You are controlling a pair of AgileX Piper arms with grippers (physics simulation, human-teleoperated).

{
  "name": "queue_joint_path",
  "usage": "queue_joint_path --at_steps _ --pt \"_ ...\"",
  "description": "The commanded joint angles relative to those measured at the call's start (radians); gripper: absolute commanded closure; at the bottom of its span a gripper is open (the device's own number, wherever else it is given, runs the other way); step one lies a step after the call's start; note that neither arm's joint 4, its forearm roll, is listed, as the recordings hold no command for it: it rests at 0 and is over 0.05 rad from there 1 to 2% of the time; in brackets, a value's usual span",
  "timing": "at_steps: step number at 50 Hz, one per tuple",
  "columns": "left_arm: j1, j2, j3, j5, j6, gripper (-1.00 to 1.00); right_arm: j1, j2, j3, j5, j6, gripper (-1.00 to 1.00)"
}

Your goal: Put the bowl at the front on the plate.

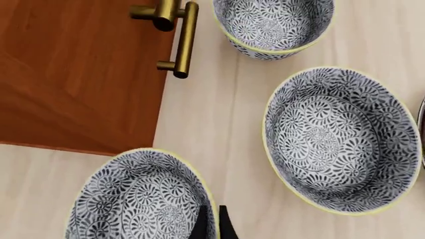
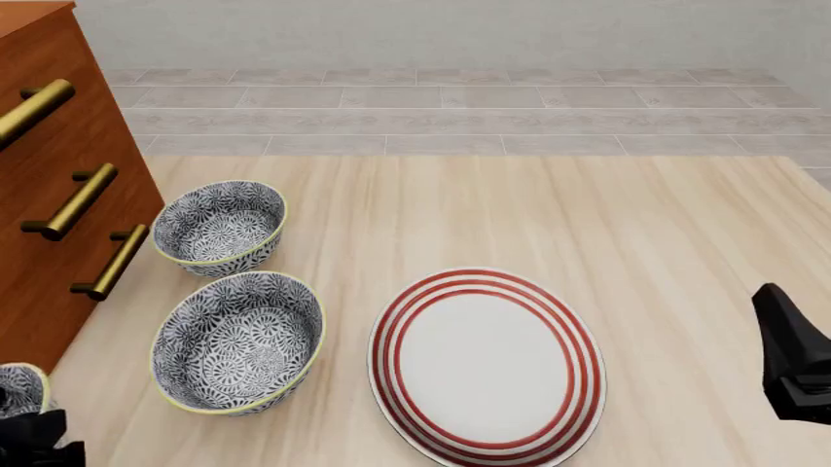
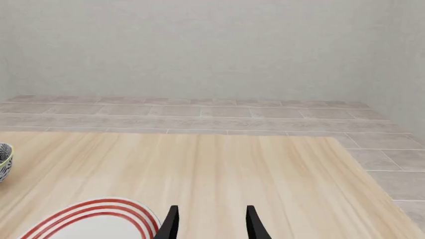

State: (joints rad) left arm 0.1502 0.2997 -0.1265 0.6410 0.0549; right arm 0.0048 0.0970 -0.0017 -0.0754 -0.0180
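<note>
At the near left corner of the table (image 2: pixel 649 224), the bowl (image 2: pixel 19 389) lies partly cut off by the front view's edge, close beside the wooden drawer cabinet (image 2: pixel 53 146). The left gripper (image 1: pixel 212 226) pinches its pale yellow rim, fingertips almost together. Beyond stand a middle bowl (image 2: pixel 237 341) and a far bowl (image 2: pixel 220 227), apart from each other. The plate (image 2: pixel 487 365) lies just right of the middle bowl, its surface bare. The right gripper (image 3: pixel 209 224) hangs with fingers parted near the plate's edge; broad bare tabletop extends rightward and ahead.
</note>
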Motion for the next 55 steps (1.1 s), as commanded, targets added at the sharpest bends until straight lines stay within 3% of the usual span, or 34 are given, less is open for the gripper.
queue_joint_path --at_steps 1,10,11,13,19,34,55 --pt "0.02 0.037 -0.062 -0.048 0.038 1.0 0.0 0.004 -0.001 -0.003 0.001 -1.0" --pt "-0.007 0.067 -0.12 -0.064 0.016 1.0 0.0 0.003 -0.001 -0.002 0.001 -1.0" --pt "-0.02 0.101 -0.099 -0.099 -0.037 1.0 -0.001 0.003 -0.001 -0.002 0.001 -1.0" --pt "-0.023 0.099 -0.092 -0.13 -0.017 1.0 0.0 0.004 -0.001 -0.002 0.001 -1.0" --pt "-0.024 0.08 -0.209 -0.05 -0.008 1.0 0.0 0.003 -0.001 -0.002 0.001 -1.0" --pt "-0.072 0.107 -0.381 0.003 0.001 1.0 -0.001 0.007 0.001 -0.006 0.005 -1.0" --pt "-0.176 0.124 -0.496 0.005 0.073 1.0 -0.001 0.004 0.001 -0.003 0.004 -1.0"
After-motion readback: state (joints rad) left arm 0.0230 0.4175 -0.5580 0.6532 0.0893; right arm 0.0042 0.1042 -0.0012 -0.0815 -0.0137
